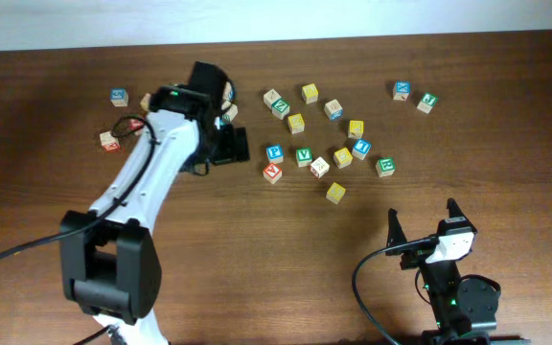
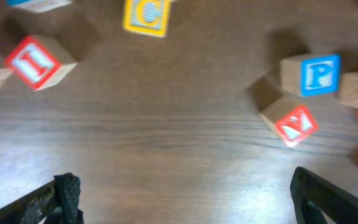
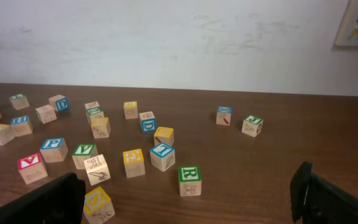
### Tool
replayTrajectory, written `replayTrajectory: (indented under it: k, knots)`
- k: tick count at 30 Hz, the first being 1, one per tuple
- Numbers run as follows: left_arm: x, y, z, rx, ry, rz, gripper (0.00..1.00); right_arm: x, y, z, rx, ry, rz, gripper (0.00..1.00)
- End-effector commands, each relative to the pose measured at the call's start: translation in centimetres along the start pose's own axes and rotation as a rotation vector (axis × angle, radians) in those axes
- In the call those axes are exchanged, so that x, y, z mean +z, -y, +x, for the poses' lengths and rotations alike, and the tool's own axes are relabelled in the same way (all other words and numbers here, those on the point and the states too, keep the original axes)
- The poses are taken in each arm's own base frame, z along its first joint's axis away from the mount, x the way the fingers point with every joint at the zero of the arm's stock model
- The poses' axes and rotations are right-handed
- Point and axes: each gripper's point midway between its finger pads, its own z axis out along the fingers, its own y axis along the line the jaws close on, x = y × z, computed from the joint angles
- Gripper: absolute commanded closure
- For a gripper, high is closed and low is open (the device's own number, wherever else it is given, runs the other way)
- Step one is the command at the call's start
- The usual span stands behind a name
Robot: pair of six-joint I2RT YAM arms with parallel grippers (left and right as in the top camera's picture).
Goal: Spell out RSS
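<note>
Left tool [image 2: 184, 186] spread wide, empty; right tool [image 1: 422, 213] spread wide, empty, facing R cube [image 3: 189, 180].

The overhead camera looks down at a slant from well above the bench [image 1: 27, 192] and covers both arms and the whole scatter of cubes. The left wrist camera looks steeply down from close above the bench, with the left fingers [image 2: 64, 199] at its lower corners. It shares the blue P cube [image 2: 320, 74] and the adjacent red-lettered cube [image 2: 297, 124] with the overhead view. The right wrist camera sits low near the front edge and faces almost level across the bench toward the white wall [image 3: 166, 37], with the right fingers [image 3: 319, 193] at its lower corners; it shares the green R cube [image 3: 189, 175] and most of the scatter with the overhead view.
</note>
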Motion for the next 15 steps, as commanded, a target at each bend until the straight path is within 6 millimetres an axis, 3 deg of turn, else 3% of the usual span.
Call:
replayTrajectory:
  k: [1, 3, 6, 10, 11, 15]
  knots:
    - [-0.7, -2.1, -0.5, -0.062, 0.074, -0.156, 0.01, 0.0, -0.1, 0.3, -0.003, -0.004, -0.001, 0.02]
    - [-0.3, -2.4, -0.3, -0.063, 0.072, -0.167, 0.01, 0.0, -0.1, 0.3, -0.003, -0.004, -0.001, 0.02]
    - [-0.2, -4.6, -0.9, -0.096, 0.085, -0.221, 0.01, 0.0, -0.1, 0.3, -0.003, -0.004, -0.001, 0.02]
    - [-0.2, -10.0, -2.1, -0.268, 0.076, -0.225, 0.01, 0.0, -0.1, 0.3, -0.003, -0.004, -0.001, 0.02]
    - [-0.1, -10.6, -2.1, -0.297, 0.06, -0.196, 0.01, 0.0, -0.1, 0.3, -0.003, -0.004, -0.001, 0.02]
    - [0.1, -10.0, -0.9, -0.324, -0.032, -0.074, 0.01, 0.0, -0.1, 0.3, -0.003, -0.004, -0.001, 0.02]
